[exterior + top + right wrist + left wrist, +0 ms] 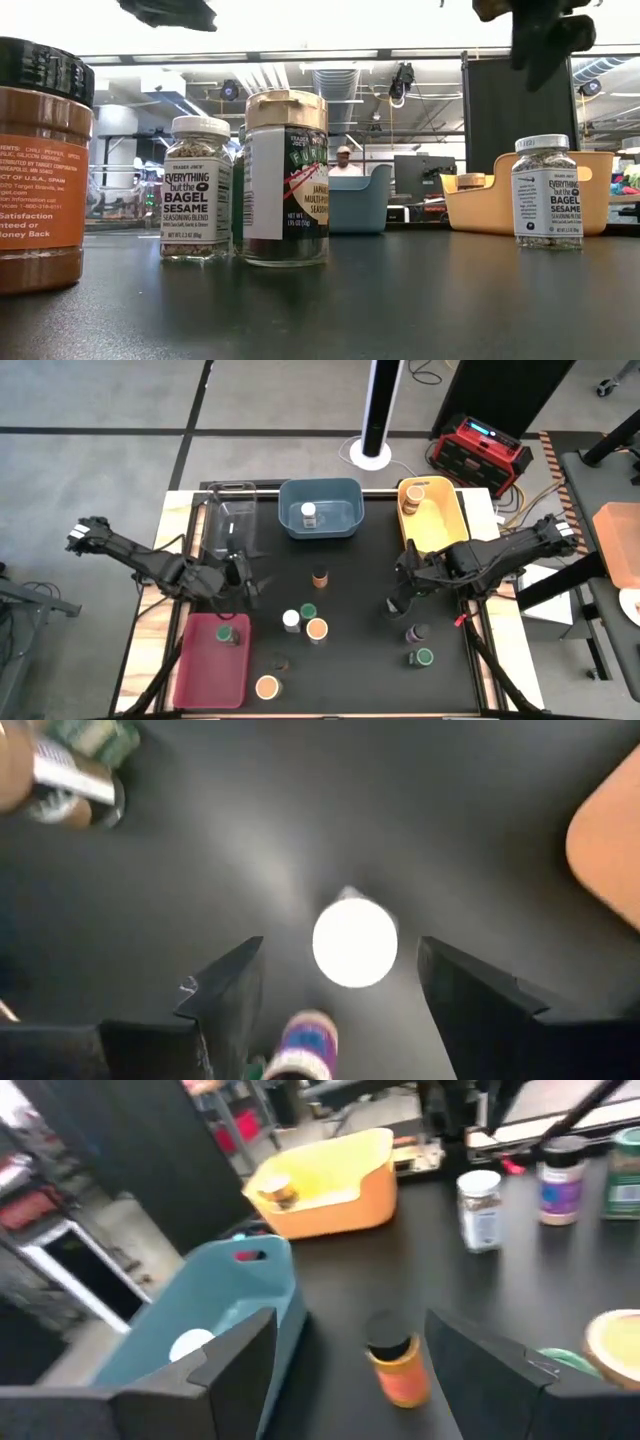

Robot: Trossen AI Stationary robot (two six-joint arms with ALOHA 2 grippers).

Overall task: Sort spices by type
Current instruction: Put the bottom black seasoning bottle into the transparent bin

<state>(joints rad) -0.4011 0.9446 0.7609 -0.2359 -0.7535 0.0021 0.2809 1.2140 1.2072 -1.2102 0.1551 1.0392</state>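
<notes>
Black table [350, 570]: right end effector [340, 985] spread above white-lidded jar [355, 942], hidden overhead; left end effector [350, 1350] spread.

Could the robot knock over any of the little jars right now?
Maybe. The right gripper hangs open right above a white-lidded jar, and a purple-labelled jar stands close beside it, so coming down could bump that one over. The left gripper is open and points at an orange jar with a dark lid; pushing forward might tip it before the fingers close.
</notes>
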